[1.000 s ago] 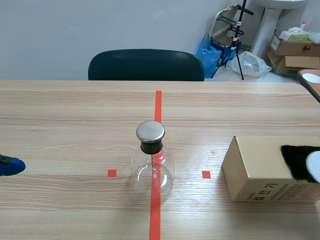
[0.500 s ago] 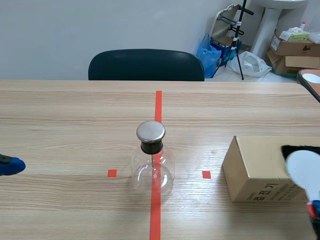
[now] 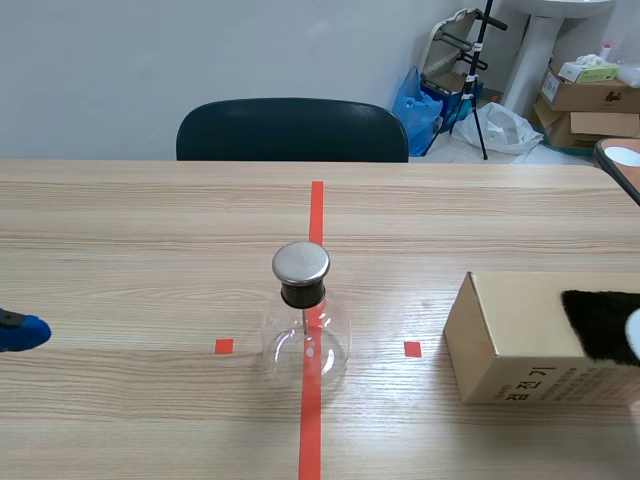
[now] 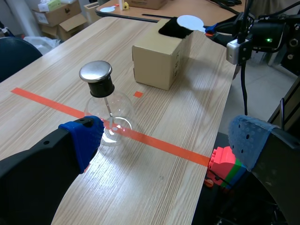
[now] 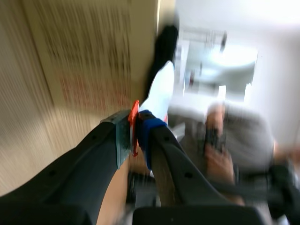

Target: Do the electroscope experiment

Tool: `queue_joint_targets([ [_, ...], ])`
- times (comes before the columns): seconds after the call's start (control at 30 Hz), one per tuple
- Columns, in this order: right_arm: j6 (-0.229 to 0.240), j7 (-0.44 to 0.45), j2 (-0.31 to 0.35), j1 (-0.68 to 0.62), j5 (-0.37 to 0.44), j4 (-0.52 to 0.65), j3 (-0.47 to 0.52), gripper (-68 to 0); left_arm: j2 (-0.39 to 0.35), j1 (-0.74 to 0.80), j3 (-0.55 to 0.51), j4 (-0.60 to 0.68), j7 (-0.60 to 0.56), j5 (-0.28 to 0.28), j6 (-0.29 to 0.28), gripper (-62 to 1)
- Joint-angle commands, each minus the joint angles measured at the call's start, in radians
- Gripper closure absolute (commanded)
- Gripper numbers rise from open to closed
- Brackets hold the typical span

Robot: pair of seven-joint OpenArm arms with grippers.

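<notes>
Electroscope (image 3: 305, 330) stood on the surface (image 3: 150, 230) at the centre tape line, metal cap (image 3: 301, 262) up. Left hand (image 4: 168, 138): fingers apart, holding nothing, well to the left of the flask. Right hand (image 5: 133, 129): clamped on the white paddle (image 5: 159, 91) by its orange handle, disc at the black cloth (image 3: 598, 322) atop the cardboard box (image 3: 510, 340). Risks: the narrow handle could twist in the grip, and a low approach could tip the flask.

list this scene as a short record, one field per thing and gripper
glass flask: upright on the red tape line, metal cap, untouched
cardboard box: apart from the flask, on the right arm's side
black cloth: on top of the box
white disc: orange handle, at the black cloth
left gripper: open, holds nothing
right gripper: shut on the disc's handle
</notes>
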Motion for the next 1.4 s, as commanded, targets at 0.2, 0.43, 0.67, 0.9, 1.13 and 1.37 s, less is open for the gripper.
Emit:
queue_joint_targets([
  [0.2,-0.048,-0.163,0.003,0.001,-0.003,0.001,-0.010,-1.1,0.002,-0.001,-0.004,0.005,-0.021,-0.014,-0.002,-56.8],
  [0.43,-0.048,-0.072,0.003,0.003,0.003,0.001,-0.010,-1.1,0.002,-0.001,-0.004,0.005,-0.021,-0.014,-0.002,-56.7],
  [0.67,-0.048,-0.140,0.003,0.006,-0.031,0.003,-0.010,-1.1,0.002,-0.001,-0.004,0.005,-0.021,-0.014,-0.002,-56.7],
  [0.9,-0.048,-0.155,0.004,0.006,-0.031,0.003,-0.010,-1.1,0.002,-0.001,-0.004,0.005,-0.021,-0.014,-0.002,-56.7],
  [1.13,-0.048,-0.190,0.006,0.006,-0.032,0.029,-0.010,-1.1,0.002,-0.001,-0.004,0.005,-0.021,-0.014,-0.002,-56.7],
  [1.37,-0.048,-0.203,0.005,0.006,-0.024,0.126,-0.015,-1.1,0.002,-0.001,-0.004,0.005,-0.021,-0.014,-0.002,-56.7],
])
